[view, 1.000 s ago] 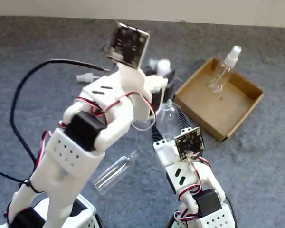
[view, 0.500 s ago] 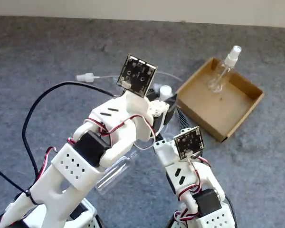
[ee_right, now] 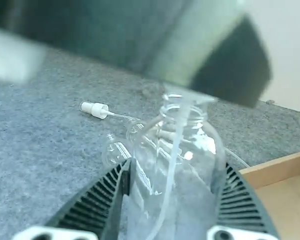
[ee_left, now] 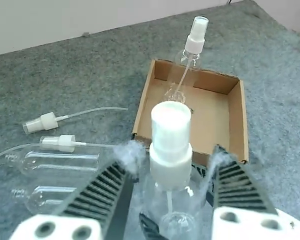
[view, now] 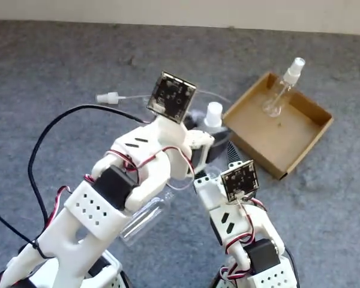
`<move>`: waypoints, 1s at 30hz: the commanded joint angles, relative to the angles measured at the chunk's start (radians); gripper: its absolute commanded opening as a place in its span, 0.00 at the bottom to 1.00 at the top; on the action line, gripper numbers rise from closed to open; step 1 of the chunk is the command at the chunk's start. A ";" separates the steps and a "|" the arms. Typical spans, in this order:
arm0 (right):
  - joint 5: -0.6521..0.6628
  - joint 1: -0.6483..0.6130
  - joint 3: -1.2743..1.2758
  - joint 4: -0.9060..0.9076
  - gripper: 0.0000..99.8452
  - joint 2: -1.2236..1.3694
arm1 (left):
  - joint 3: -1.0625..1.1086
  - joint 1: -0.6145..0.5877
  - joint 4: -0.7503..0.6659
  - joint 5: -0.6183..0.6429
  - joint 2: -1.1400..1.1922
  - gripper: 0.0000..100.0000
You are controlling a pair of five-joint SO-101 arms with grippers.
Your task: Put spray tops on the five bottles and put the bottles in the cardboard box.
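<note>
One bottle (ee_right: 182, 130) (upright) sits clenched in right gripper (ee_right: 176, 172), left gripper (ee_left: 175, 152) released around its spray top (ee_left: 171, 125).

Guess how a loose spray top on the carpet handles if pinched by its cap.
The spray top looks small and plastic, so probably very light. Its thin tube arcs along the carpet, so it will likely flex and trail rather than stay rigid. The round cap could slip or twist in a pinch.

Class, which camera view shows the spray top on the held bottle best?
Left wrist view: the whole spray top stands between the fingers. The high view shows its head; the right wrist view shows its tube inside the bottle.
</note>
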 commanded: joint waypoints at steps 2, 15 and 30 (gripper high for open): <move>-0.002 -0.002 -0.016 0.004 0.19 -0.018 | -0.143 -0.048 0.152 -0.011 -0.025 0.21; 0.002 0.113 -0.073 -0.001 0.19 -0.018 | -0.154 -0.088 0.367 -0.011 -0.087 0.20; -0.006 0.108 -0.300 -0.104 0.19 0.130 | 0.487 -0.076 0.092 -0.005 -0.581 0.20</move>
